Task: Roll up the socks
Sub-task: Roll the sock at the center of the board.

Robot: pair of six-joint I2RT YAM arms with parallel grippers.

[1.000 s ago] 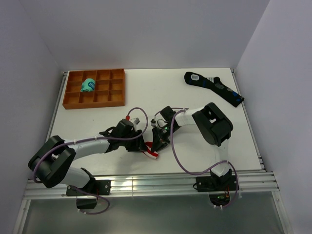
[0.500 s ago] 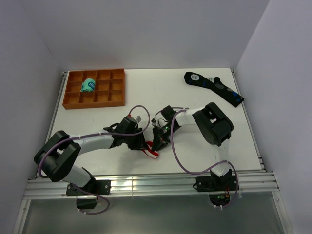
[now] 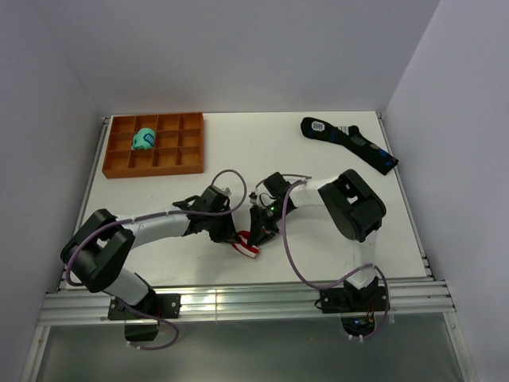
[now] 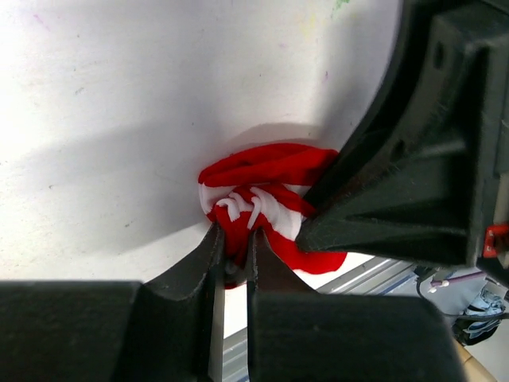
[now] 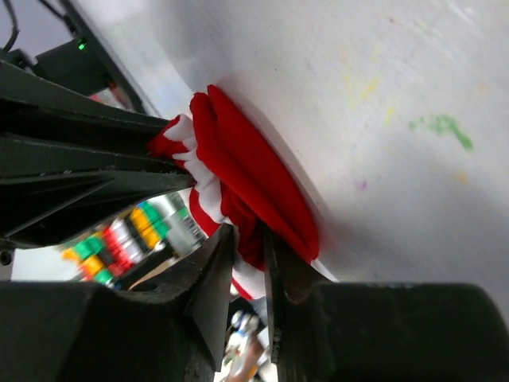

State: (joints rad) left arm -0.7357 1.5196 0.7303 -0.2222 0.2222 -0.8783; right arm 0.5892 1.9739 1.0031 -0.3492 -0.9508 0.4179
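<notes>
The red and white striped socks (image 3: 246, 244) lie bunched on the white table near its front edge, between my two grippers. My left gripper (image 3: 233, 235) comes in from the left and is shut on a red fold of the socks (image 4: 258, 208). My right gripper (image 3: 258, 235) comes in from the right and is opening at the other side of the socks (image 5: 238, 195). In the left wrist view my left gripper (image 4: 234, 243) pinches the fabric, and the right gripper's dark body fills the right side. In the right wrist view my right gripper (image 5: 249, 251) is letting go of the fabric.
An orange compartment tray (image 3: 155, 143) stands at the back left with a teal sock bundle (image 3: 144, 139) in one cell. A long black sock with blue patches (image 3: 348, 142) lies at the back right. The table's metal front rail (image 3: 238, 302) runs just below the socks.
My left gripper has closed on the socks. The sock bundle has bunched tighter between the two grippers. The right gripper has barely moved.
</notes>
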